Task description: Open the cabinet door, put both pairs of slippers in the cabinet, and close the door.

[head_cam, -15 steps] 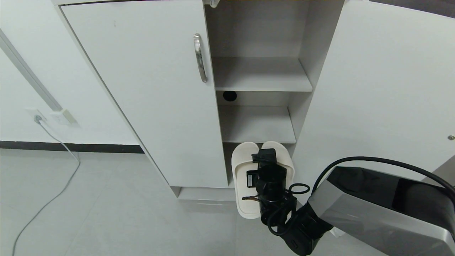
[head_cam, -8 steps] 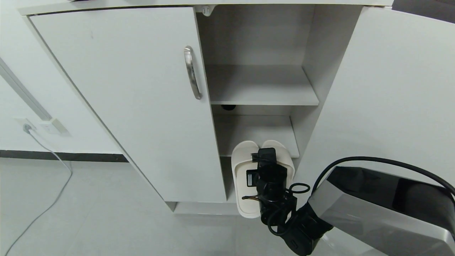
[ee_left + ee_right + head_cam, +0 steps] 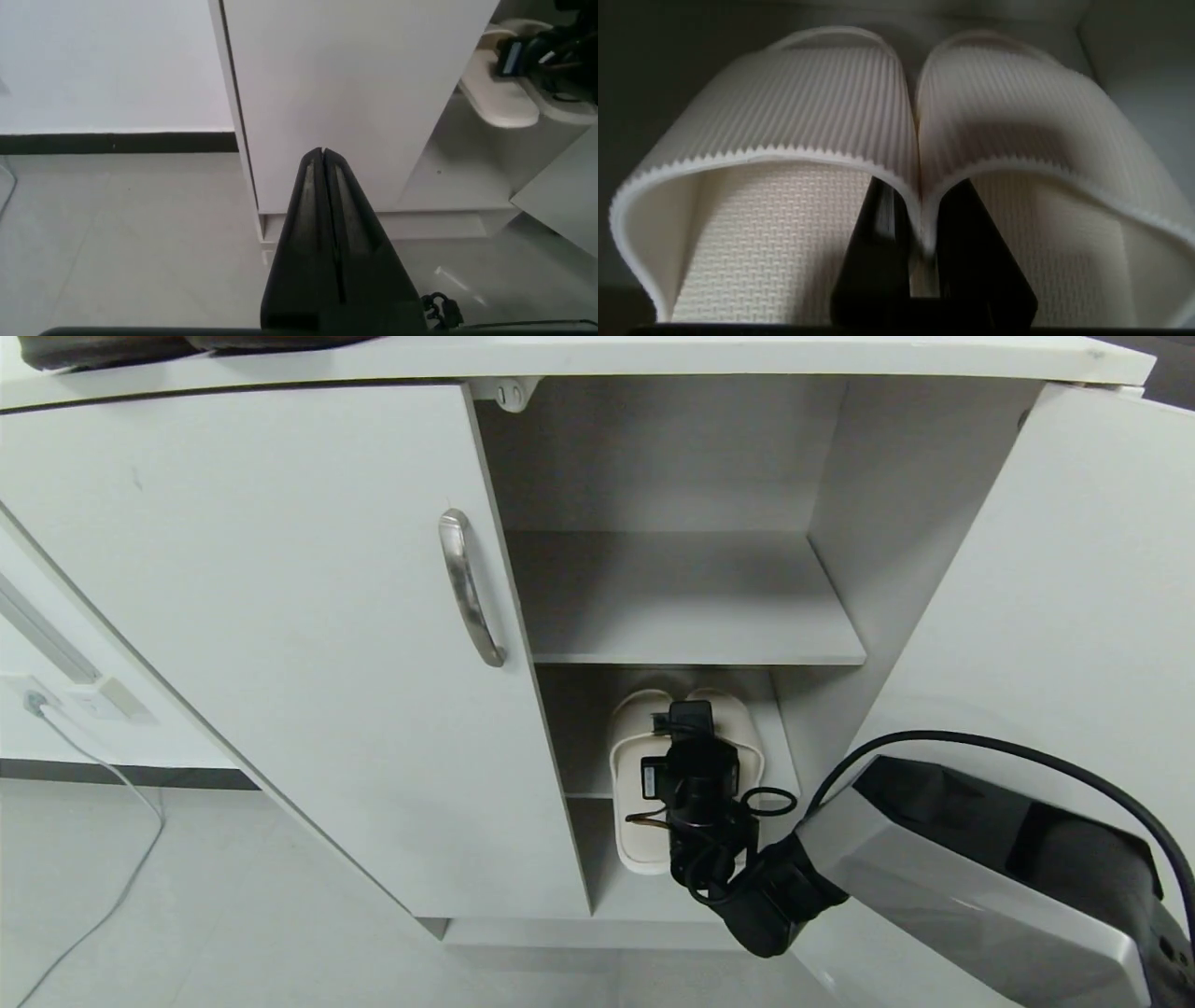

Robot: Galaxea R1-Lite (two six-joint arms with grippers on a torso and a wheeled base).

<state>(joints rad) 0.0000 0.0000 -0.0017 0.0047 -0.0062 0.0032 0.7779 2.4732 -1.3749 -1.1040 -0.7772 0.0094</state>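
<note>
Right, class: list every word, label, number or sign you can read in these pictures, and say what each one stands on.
No text can be read in any view.
Small pale label on the right arm's wrist, above the slippers: too small to read.
Cabinet door, its handle and the wall socket: no print visible.

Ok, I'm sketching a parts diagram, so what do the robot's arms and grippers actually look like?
The right arm has a boxy silver-grey shell with a glossy black panel, then a black wrist with a small white label and looping black cables. The right gripper has flat black fingers. The left gripper is black too, with two long tapering fingers.
</note>
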